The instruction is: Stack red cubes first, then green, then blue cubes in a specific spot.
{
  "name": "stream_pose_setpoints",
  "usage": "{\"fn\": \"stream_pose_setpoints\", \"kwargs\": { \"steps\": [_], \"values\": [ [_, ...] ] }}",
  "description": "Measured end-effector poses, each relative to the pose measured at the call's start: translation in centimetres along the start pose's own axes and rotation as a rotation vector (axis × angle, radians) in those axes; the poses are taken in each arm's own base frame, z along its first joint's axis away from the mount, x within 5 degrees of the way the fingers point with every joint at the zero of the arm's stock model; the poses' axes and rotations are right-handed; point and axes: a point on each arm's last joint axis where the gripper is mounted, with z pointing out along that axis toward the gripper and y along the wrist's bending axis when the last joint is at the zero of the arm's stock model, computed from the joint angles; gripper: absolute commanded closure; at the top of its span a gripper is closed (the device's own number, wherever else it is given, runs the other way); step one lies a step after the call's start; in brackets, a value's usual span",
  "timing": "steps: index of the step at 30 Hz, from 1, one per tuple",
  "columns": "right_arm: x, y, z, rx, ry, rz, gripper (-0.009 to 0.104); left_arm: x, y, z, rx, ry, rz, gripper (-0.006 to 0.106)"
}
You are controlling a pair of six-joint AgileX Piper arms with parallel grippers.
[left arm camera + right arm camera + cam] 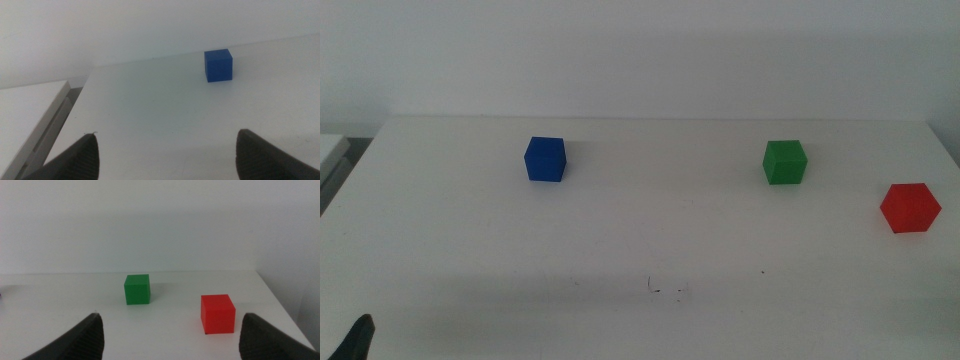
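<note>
Both grippers, left and right, are waiting wide open and empty; red cube, green cube, blue cube are sitting unstacked, scribbled spot bare

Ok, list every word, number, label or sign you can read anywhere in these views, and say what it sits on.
None can be read.
Red cube, green cube, blue cube: plain faces, no print.
Scribble marks on the white table: faint dark strokes, too small to read as letters.
Left gripper and right gripper: plain dark jaws, open, unlabelled.
</note>
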Motion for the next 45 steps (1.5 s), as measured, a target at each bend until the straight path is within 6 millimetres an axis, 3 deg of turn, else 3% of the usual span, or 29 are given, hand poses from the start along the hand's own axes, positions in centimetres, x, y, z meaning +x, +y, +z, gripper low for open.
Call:
{"fn": "stream_pose_setpoints", "kwargs": {
  "steps": [7, 11, 16, 19, 24, 36, 40, 45],
  "values": [
    [-0.7, 0.0, 0.0, -0.001, -0.001, 0.087, 0.002, 0.0, 0.0, 0.0, 0.000, 0.000, 0.000, 0.007],
    [-5.2, 0.2, 0.6, 0.000, 0.050, 0.125, 0.002, 0.0, 0.0, 0.0, 0.000, 0.000, 0.000, 0.007],
    [-10.8, 0.5, 2.9, 0.012, 0.303, 0.129, 0.002, 0.0, 0.0, 0.0, 0.000, 0.000, 0.000, 0.007],
    [-12.7, 0.7, 4.2, 0.021, 0.483, 0.129, 0.002, 0.0, 0.0, 0.0, 0.000, 0.000, 0.000, 0.007],
    [-13.7, 0.8, 6.5, 0.027, 0.625, 0.136, 0.002, 0.0, 0.0, 0.0, 0.000, 0.000, 0.000, 0.007],
    [-13.9, 0.9, 7.7, 0.025, 0.693, 0.158, 0.002, 0.0, 0.0, 0.0, 0.000, 0.000, 0.000, 0.007],
    [-15.0, 0.7, 10.6, 0.031, 0.735, 0.067, 0.002, 0.0, 0.0, 0.0, 0.000, 0.000, 0.000, 0.007],
    [-15.3, -0.4, 16.4, 0.091, 0.924, -0.009, 0.002, 0.0, 0.0, 0.0, 0.000, 0.000, 0.000, 0.007]
  ]
}}
